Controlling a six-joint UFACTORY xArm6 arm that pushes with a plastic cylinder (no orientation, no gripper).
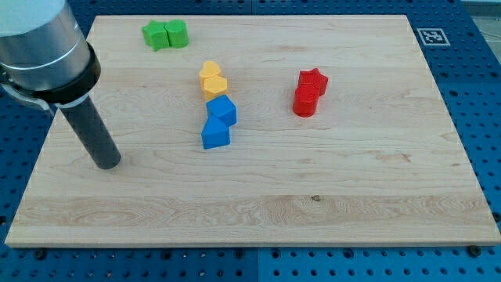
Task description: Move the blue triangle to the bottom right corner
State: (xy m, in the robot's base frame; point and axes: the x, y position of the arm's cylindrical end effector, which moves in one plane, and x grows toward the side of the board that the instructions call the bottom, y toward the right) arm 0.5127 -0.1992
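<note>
There are no jaws on this arm: it ends in a straight dark rod that holds nothing, and my tip rests on the wooden tabletop near the view's left edge, about halfway down the board.

The blue triangle lies near the middle of the board, well to the view's right of my tip and apart from it. Touching it just above and slightly to the right is a second blue block, whose exact shape I cannot tell. Above that pair, running toward the view's top, sit two yellow blocks pressed together: an upper yellow block and a lower yellow block, the lower one just beside the second blue block. The four make a short column.

To the view's right of the column, well apart from it, stand two red blocks touching each other: a red star and, below it, a red cylinder.

At the view's top left, two green blocks sit side by side and touching: a left green block and a right green block.

A blue pegboard surrounds the board.
</note>
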